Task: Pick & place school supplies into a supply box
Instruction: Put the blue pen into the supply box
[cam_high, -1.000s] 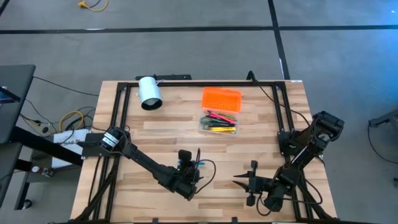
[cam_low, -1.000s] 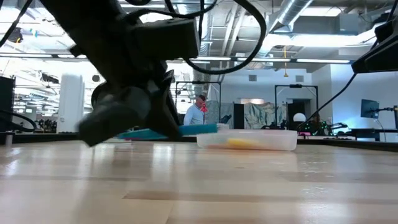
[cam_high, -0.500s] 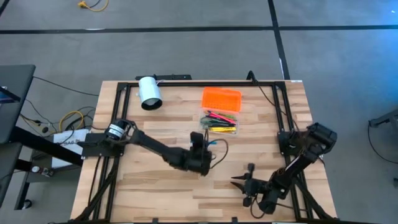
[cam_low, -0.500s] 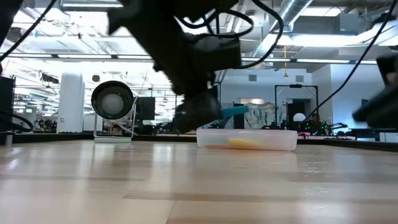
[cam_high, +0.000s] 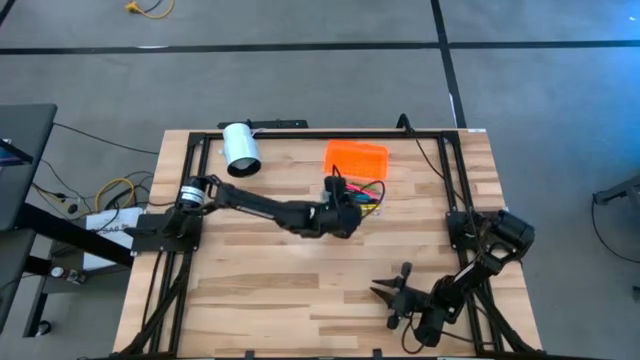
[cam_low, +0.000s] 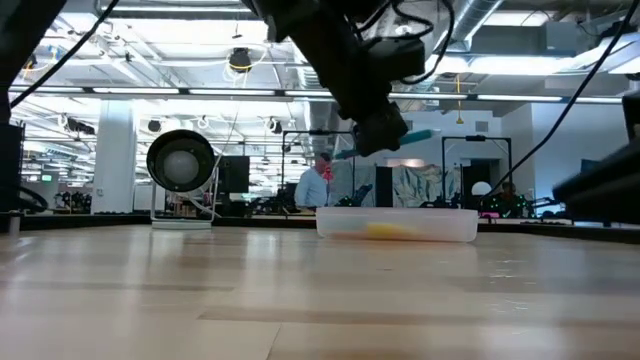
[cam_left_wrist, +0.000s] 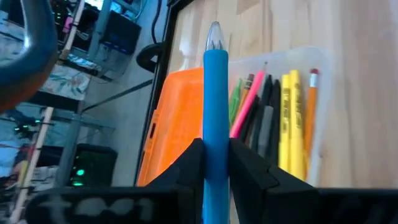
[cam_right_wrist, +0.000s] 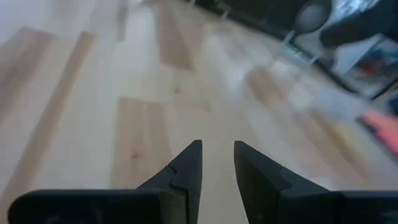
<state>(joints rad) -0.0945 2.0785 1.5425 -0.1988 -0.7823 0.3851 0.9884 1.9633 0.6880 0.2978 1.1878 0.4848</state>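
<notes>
Left tool (cam_left_wrist: 216, 163) is pinching a blue pen (cam_left_wrist: 215, 106) — pen sticks out forward between the fingers, tip clear of them. In the high view the left tool (cam_high: 345, 205) sits over the near-left edge of the supply box (cam_high: 354, 197), up off the desk (cam_high: 260, 270); the low view shows the pen (cam_low: 415, 135) held in the air above the clear box body (cam_low: 398, 223).

Box is open: clear tray on the desk with the orange lid (cam_high: 356, 159) lying just behind it, touching or nearly so. Already in the tray: yellow, pink, green and dark pens and pencils (cam_left_wrist: 283, 124), lying lengthwise side by side.

Right tool (cam_right_wrist: 217, 163) hovers low over bare desk at the near-right, well apart from the box — fingers a little spread, nothing between them.

White cylinder (cam_high: 240, 149) lies on its side at the far-left of the desk.
</notes>
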